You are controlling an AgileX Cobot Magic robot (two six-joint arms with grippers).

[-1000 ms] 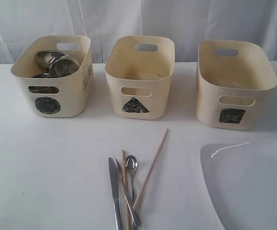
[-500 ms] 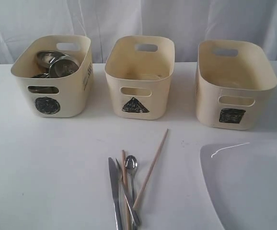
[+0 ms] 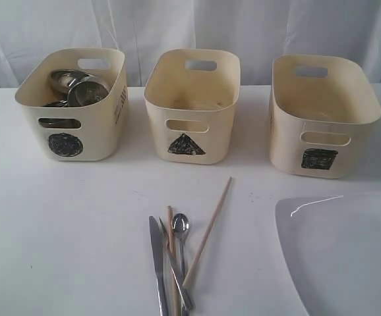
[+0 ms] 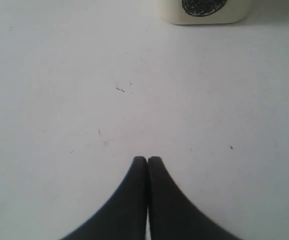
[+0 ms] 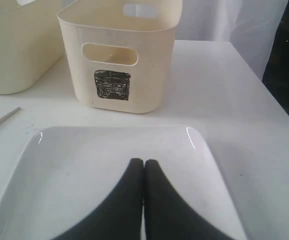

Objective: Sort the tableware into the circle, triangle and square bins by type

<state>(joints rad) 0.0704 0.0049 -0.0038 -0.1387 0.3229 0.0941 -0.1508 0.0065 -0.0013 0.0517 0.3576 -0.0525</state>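
Observation:
Three cream bins stand in a row at the back. The circle bin (image 3: 72,105) on the left holds steel cups (image 3: 85,91) and a steel bowl (image 3: 65,79). The triangle bin (image 3: 192,105) is in the middle, the square bin (image 3: 322,115) on the right. A steel knife (image 3: 157,266), a spoon (image 3: 180,230) and two wooden chopsticks (image 3: 207,230) lie near the front centre. The large white plate (image 3: 342,253) sits at the front right. My left gripper (image 4: 147,159) is shut over bare table, short of the circle bin (image 4: 202,11). My right gripper (image 5: 143,161) is shut above the plate (image 5: 84,165), facing the square bin (image 5: 117,55).
A white curtain (image 3: 190,26) hangs behind the bins. The white table's (image 5: 219,90) right edge runs beside the square bin, with dark floor beyond. A chopstick tip (image 5: 2,120) shows beside the plate in the right wrist view.

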